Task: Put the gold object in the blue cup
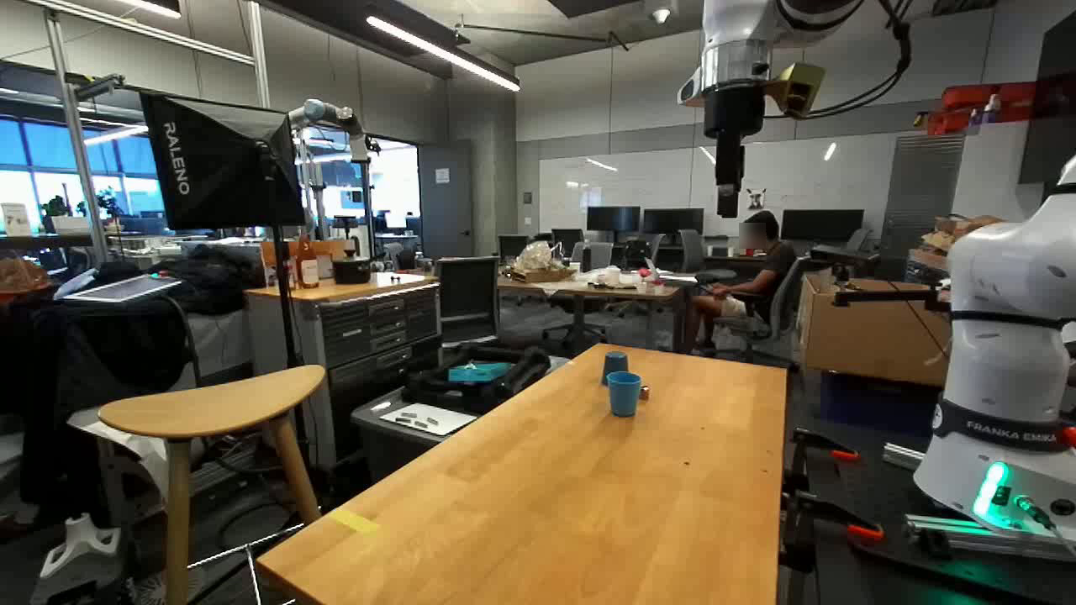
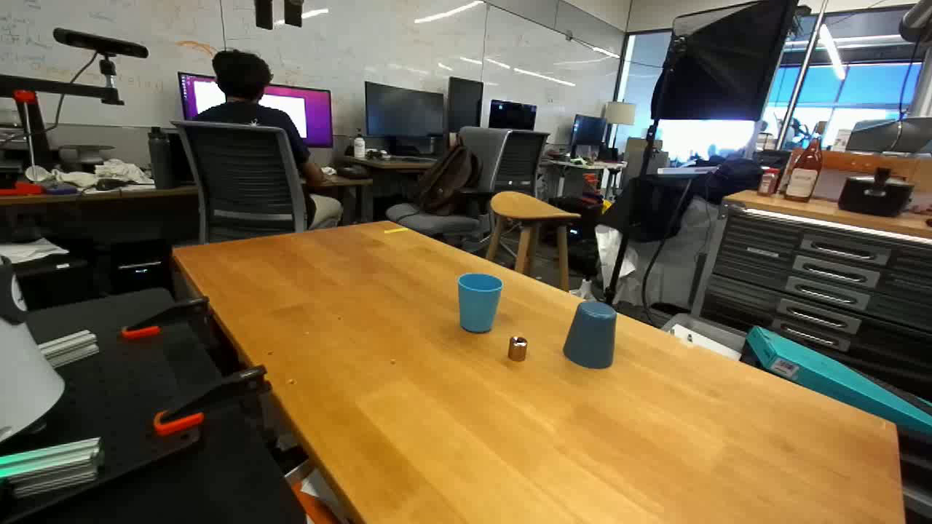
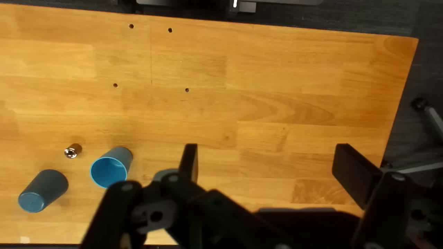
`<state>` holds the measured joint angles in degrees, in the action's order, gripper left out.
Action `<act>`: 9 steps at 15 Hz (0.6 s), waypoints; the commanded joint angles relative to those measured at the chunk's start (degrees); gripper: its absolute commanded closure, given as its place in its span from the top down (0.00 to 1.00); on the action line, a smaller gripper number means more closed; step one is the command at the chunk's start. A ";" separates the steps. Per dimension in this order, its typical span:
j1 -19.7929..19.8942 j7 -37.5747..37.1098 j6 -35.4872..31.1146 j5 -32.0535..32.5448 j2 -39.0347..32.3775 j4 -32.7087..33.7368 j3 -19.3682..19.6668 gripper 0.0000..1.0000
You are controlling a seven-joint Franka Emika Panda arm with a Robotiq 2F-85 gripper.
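Note:
The gold object (image 2: 517, 349) is a small shiny metal cylinder standing on the wood table; it also shows in the wrist view (image 3: 73, 150) and, partly hidden behind the cup, in an exterior view (image 1: 645, 392). The blue cup (image 2: 479, 304) stands upright, mouth up, beside it and apart from it. It also shows in an exterior view (image 1: 624, 397) and the wrist view (image 3: 110, 169). My gripper (image 3: 265, 148) is open and empty, high above the table, to the right of the cup in the wrist view. Its fingers also show high up in both exterior views (image 1: 728, 206) (image 2: 279, 13).
A darker blue cup (image 2: 591, 338) stands upside down near the gold object; it also shows in the wrist view (image 3: 45, 190). The long wood table (image 1: 664, 496) has clamps (image 2: 178, 422) on the robot's side. A stool (image 1: 214, 403) stands beside the table.

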<state>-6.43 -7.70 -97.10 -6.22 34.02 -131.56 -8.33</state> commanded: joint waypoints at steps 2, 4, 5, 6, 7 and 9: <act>0.10 0.03 0.05 -0.03 0.05 0.45 -0.08 1.00; 0.10 0.03 0.05 -0.04 0.22 0.58 -0.09 1.00; 0.10 0.03 0.05 -0.04 0.22 0.59 -0.09 1.00; 0.10 0.03 0.05 -0.04 0.22 0.59 -0.09 1.00; 0.10 0.03 0.05 -0.04 0.22 0.59 -0.09 1.00; 1.19 -0.55 -3.89 2.91 -2.02 -0.38 -0.87 1.00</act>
<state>-6.43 -7.70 -97.59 -5.64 34.12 -131.39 -8.42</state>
